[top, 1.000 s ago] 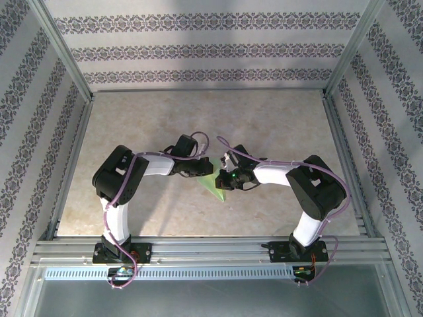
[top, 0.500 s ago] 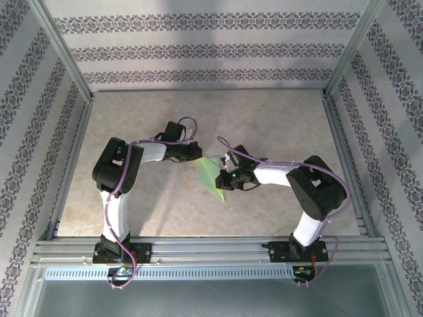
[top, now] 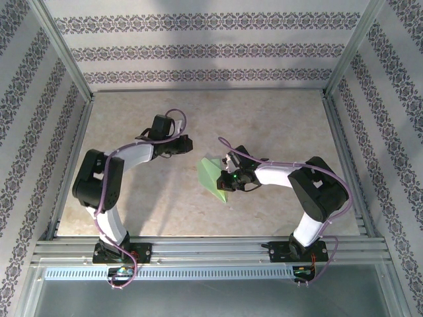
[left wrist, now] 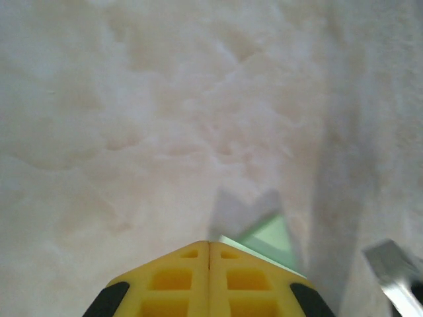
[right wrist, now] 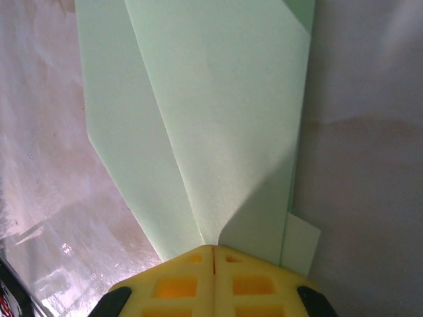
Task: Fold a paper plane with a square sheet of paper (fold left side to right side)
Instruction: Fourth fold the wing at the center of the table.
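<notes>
The pale green paper plane (top: 209,173) lies flat on the marbled desk (top: 277,119), near the middle, with its sharp tip pointing toward the arm bases. In the top view the right fingers (top: 223,178) reach in from the right and touch its right edge. In the right wrist view those yellow fingers (right wrist: 210,259) are pressed together, their tips over the near end of the paper (right wrist: 211,119), where long creases fan away from them; whether any paper is pinched between them I cannot tell. The left fingers (top: 182,146) sit well apart from the plane, to its upper left. They are closed too, holding nothing (left wrist: 206,256), and a corner of green paper (left wrist: 268,236) shows just beyond them
</notes>
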